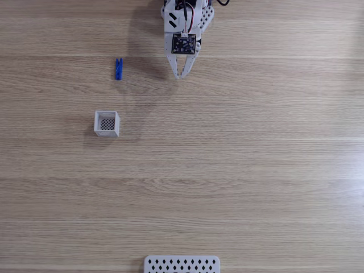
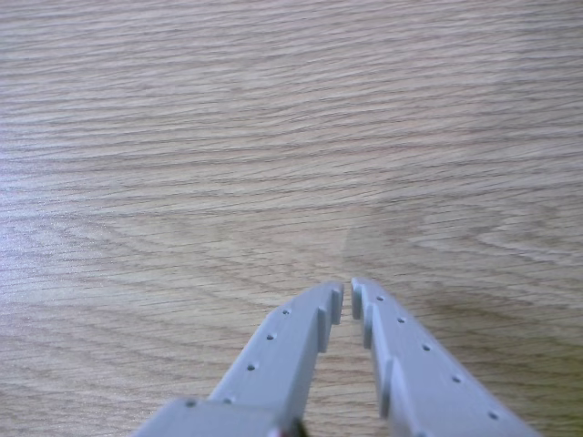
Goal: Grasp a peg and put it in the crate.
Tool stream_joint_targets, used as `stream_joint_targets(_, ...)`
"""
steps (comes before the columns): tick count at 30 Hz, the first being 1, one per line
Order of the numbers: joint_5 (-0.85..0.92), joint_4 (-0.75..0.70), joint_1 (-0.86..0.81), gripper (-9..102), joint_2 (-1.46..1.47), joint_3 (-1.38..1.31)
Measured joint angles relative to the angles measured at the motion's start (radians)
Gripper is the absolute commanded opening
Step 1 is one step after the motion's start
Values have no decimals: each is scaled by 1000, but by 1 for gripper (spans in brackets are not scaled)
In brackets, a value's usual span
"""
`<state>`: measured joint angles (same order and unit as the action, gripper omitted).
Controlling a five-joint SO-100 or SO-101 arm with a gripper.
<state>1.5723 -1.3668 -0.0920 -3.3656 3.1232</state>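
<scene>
In the fixed view the peg lies on the table at about 9 o'clock from the fingers, well apart. It's slim, bright blue. Fingers pressed nearly together, holding nothing.

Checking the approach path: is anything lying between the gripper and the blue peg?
No. In the fixed view, only bare wood tabletop separates the gripper from the peg; the crate sits below that stretch.

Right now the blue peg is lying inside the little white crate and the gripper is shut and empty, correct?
Not quite: in the fixed view the peg lies on the table, apart from the crate, which holds nothing. The gripper is indeed shut and empty.
</scene>
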Motion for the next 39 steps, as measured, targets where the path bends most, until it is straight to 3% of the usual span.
stream_joint_targets(34, 0, 0, 0, 0, 2, 0)
stream_joint_targets(39, 6, 26, -43, 0, 160, -15)
